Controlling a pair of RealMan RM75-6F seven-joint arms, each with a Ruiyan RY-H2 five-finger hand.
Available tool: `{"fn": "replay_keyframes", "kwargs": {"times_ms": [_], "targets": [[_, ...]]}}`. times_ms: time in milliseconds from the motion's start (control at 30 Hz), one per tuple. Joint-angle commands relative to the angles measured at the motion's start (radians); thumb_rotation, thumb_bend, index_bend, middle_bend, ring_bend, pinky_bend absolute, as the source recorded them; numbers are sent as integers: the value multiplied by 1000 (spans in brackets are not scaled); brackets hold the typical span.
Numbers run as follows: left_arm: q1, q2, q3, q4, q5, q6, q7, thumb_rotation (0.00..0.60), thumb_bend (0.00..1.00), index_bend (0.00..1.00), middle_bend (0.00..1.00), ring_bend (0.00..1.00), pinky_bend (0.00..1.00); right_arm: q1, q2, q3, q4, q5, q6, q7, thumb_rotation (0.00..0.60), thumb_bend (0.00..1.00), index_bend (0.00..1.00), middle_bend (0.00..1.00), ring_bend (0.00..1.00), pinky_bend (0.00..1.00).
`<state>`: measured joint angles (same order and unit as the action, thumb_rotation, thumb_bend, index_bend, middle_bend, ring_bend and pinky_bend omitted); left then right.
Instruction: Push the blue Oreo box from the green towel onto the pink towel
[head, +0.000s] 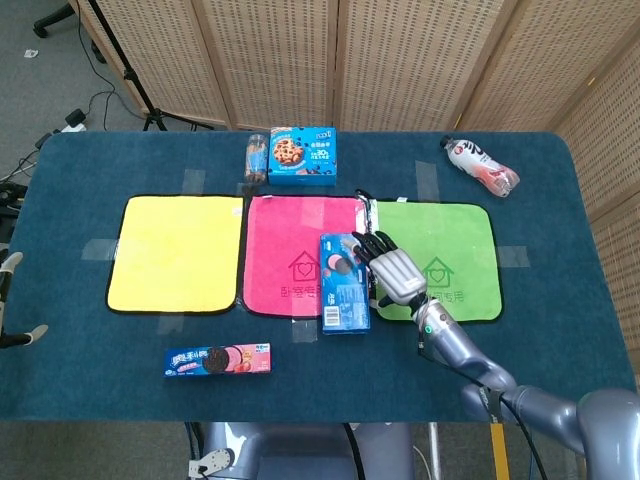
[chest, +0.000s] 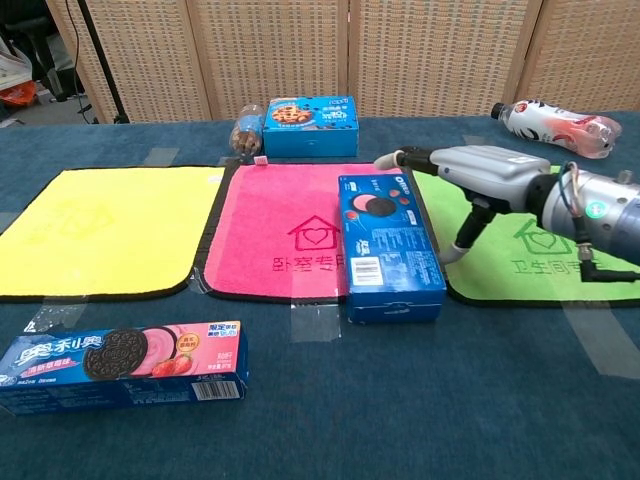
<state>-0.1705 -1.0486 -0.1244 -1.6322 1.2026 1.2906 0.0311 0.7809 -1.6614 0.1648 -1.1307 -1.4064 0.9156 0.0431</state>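
The blue Oreo box (head: 343, 281) (chest: 385, 245) lies lengthwise over the right edge of the pink towel (head: 290, 250) (chest: 280, 225). Its near end sticks out past the towel's front hem onto the table. My right hand (head: 392, 268) (chest: 485, 175) is over the left part of the green towel (head: 455, 245) (chest: 545, 250). Its fingers are stretched out flat and touch the box's right side near the far corner; it grips nothing. At the left edge of the head view only slivers of my left hand (head: 8, 265) show, fingers apart, holding nothing.
A yellow towel (head: 175, 250) (chest: 95, 225) lies left of the pink one. A pink Oreo box (head: 218, 360) (chest: 120, 362) sits near the front edge. At the back stand a blue cookie box (head: 303, 155) (chest: 312, 124) and a small jar (head: 256, 157). A bottle (head: 480, 165) (chest: 555, 118) lies back right.
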Motion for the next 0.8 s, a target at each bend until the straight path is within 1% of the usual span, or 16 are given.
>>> {"fn": "replay_keyframes", "kwargs": {"times_ms": [33,67,167,300,500,800], "targets": [[0,1,0,1,0,-1,-3,600,0,0,0,0,0,23,-35,35,-11,52,-27,-52,600,0,0,0,0,32],[0,2,0,1,0,-1,-4,600,0,0,0,0,0,27,-41,41,-11,62,-30,-64,600,0,0,0,0,32],[0,4,1,1,4,-3,-12,600,0,0,0,0,0,59,-97,88,19,138,-55,-136,600,0,0,0,0,32],[2,8,0,1,6,-3,-24,600,0,0,0,0,0,93,-144,126,51,207,-75,-204,600,0,0,0,0,32],[4,14,-1,5,5,-6,-41,600,0,0,0,0,0,133,-191,161,90,265,-76,-281,600,0,0,0,0,32],[8,19,-3,9,4,-7,-60,600,0,0,0,0,0,179,-252,210,140,347,-66,-356,600,0,0,0,0,32]]}}
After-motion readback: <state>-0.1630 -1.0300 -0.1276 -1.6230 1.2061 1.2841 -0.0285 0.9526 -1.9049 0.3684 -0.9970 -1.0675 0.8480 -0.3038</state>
